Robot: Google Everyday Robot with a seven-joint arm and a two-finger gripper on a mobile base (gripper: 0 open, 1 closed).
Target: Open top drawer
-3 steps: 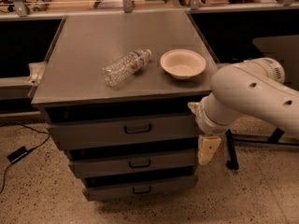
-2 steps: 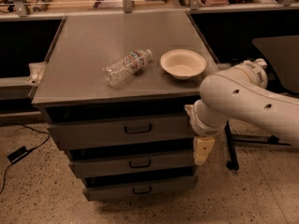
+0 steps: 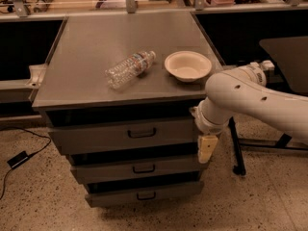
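Note:
The top drawer (image 3: 96,136) is the widest gray front of three, just under the cabinet top, with a small dark bar handle (image 3: 141,133) at its centre. It stands shut or nearly so. My gripper (image 3: 207,149) hangs from the white arm (image 3: 250,97) at the drawer's right end, to the right of the handle and apart from it. Its pale fingers point down in front of the cabinet's right edge.
A clear plastic bottle (image 3: 129,69) lies on its side on the gray cabinet top (image 3: 86,42), next to a cream bowl (image 3: 187,65). Two narrower drawers (image 3: 106,171) sit below. A black cable and box (image 3: 19,159) lie on the floor at left. A stand leg (image 3: 237,148) is at right.
The arm has swung left and slightly forward, bringing the gripper closer to the right end of the drawers. The drawers, bottle and bowl have not moved.

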